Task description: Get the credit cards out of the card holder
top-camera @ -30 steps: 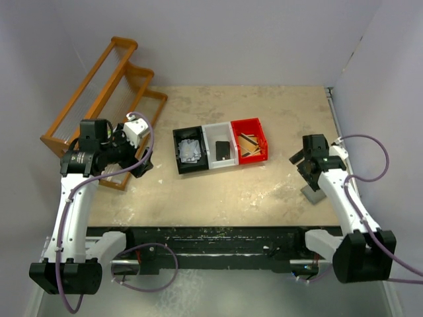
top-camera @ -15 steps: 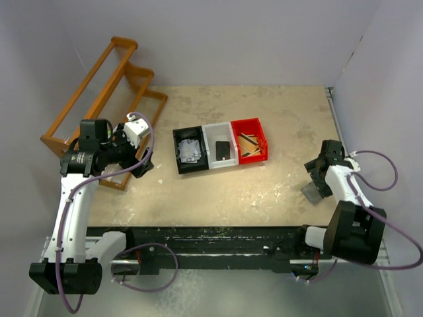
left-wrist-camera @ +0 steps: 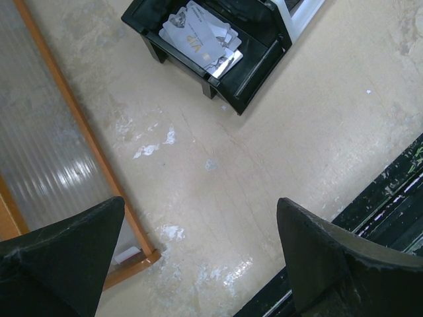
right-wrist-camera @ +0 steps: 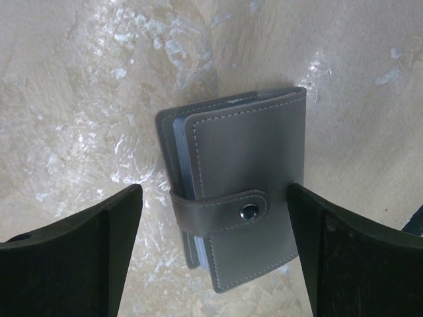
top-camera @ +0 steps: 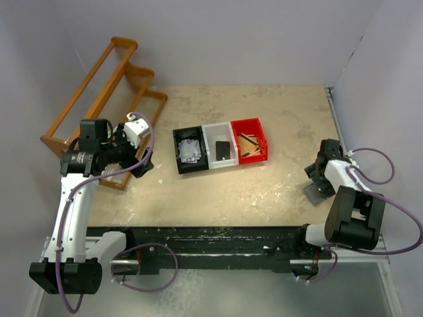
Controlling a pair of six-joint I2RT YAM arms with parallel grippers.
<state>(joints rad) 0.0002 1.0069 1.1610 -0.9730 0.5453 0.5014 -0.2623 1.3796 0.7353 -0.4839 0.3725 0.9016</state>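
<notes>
Two fingers of the right gripper stand wide apart, the card holder between them mid-frame, long side running up-down.

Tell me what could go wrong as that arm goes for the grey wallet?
The card holder lies flat on the table, so the right gripper, straddling it, might scrape or shove it instead of lifting. Its snap strap is fastened; a squeeze there could keep it closed. It also sits near the table's right edge, so a nudge might slide it against the wall.
</notes>
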